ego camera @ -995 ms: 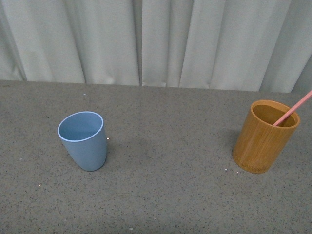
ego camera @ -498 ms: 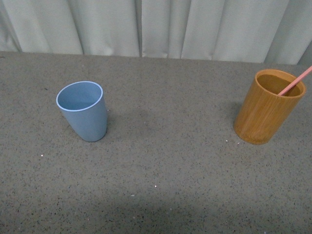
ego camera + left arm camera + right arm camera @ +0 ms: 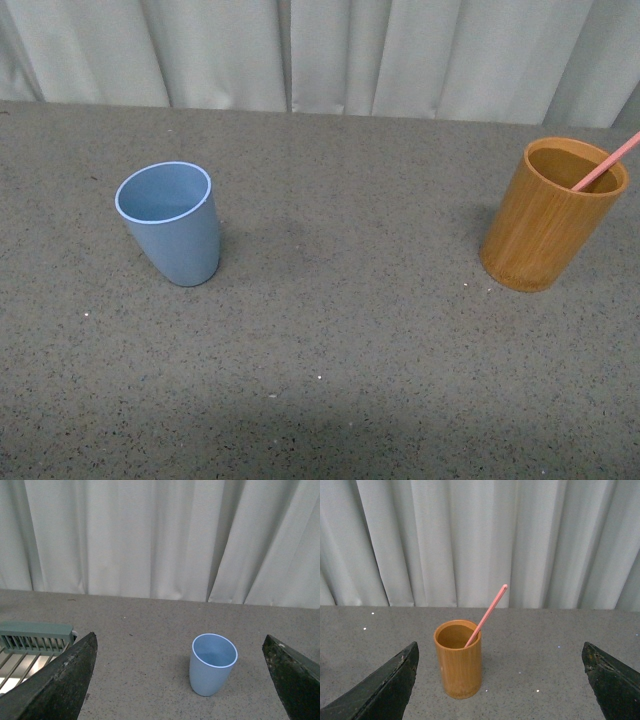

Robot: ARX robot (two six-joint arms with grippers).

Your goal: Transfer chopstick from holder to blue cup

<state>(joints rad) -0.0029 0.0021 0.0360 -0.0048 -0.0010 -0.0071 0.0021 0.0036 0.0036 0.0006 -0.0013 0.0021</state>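
Note:
A light-blue cup [image 3: 170,223] stands empty on the left of the grey table, also in the left wrist view as the blue cup [image 3: 213,664]. The orange-brown holder [image 3: 550,216] stands at the right, with the pink chopstick [image 3: 606,163] leaning out of it toward the right edge. In the right wrist view the holder [image 3: 458,659] and the chopstick [image 3: 487,614] stand ahead of the jaws. My left gripper [image 3: 182,680] is open, well short of the cup. My right gripper [image 3: 502,680] is open, well short of the holder. Neither arm shows in the front view.
White curtains [image 3: 320,50] hang behind the table's far edge. A grey-green wire rack [image 3: 35,645] sits beside the left gripper in the left wrist view. Grey speckled tabletop [image 3: 340,320] lies between the cup and the holder.
The front view has tilted down over the last second: the cup and holder sit higher in the frame and less curtain shows. The objects themselves have not moved.

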